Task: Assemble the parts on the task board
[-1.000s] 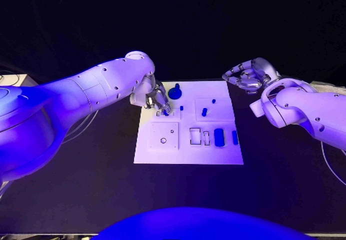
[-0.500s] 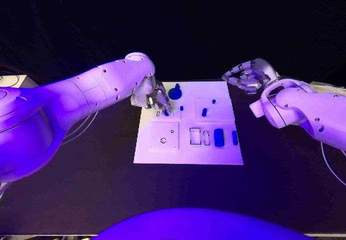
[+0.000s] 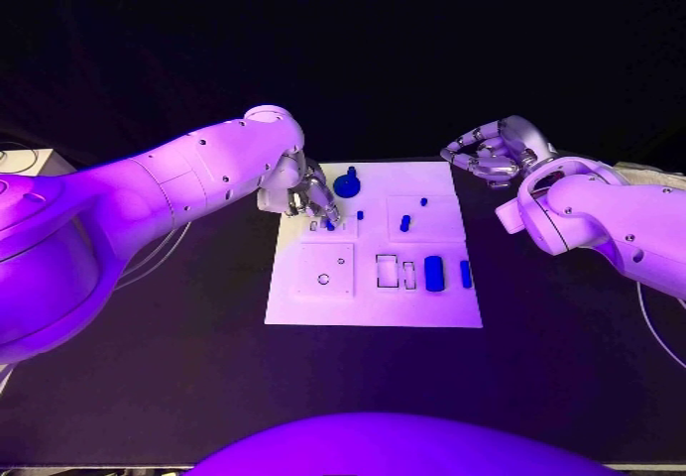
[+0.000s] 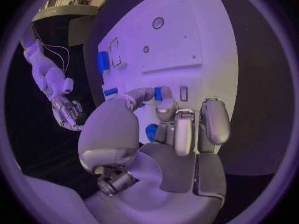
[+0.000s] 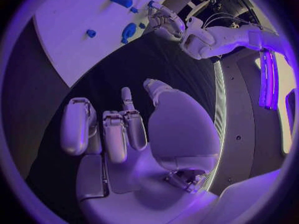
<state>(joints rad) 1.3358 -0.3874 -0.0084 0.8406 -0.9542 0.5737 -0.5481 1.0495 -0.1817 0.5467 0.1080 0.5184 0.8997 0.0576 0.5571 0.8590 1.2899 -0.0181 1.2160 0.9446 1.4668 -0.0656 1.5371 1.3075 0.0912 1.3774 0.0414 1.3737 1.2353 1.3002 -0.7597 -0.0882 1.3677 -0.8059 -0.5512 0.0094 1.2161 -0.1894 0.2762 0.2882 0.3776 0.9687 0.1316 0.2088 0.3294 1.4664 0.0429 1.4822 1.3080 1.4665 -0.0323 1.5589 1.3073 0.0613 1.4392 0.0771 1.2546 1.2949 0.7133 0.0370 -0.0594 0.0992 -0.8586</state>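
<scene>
The white task board [image 3: 372, 297] lies at the middle of the table's far edge. My left hand [image 3: 303, 196] reaches down onto its far left part; in the left wrist view the thumb and a finger [image 4: 167, 107] pinch a small blue part [image 4: 161, 92] [image 3: 327, 224] at the board's surface. A blue knob [image 3: 348, 183] stands just beyond that hand. Small blue pegs [image 3: 404, 223] stand in the far right panel. A blue block [image 3: 433, 273] and a slim blue piece [image 3: 466, 273] lie on the near right. My right hand [image 3: 492, 151] hovers off the board's far right corner, fingers curled [image 5: 118, 129], holding nothing.
Black table [image 3: 171, 377] surrounds the board on the left, right and near sides. The near left panel has a small round hole [image 3: 323, 279], and beside it are rectangular slots [image 3: 388, 270]. My left forearm [image 3: 171, 188] stretches over the table left of the board.
None beyond a very slight shift of the left arm; the left hand stays on the small blue part and the right hand has not moved.
</scene>
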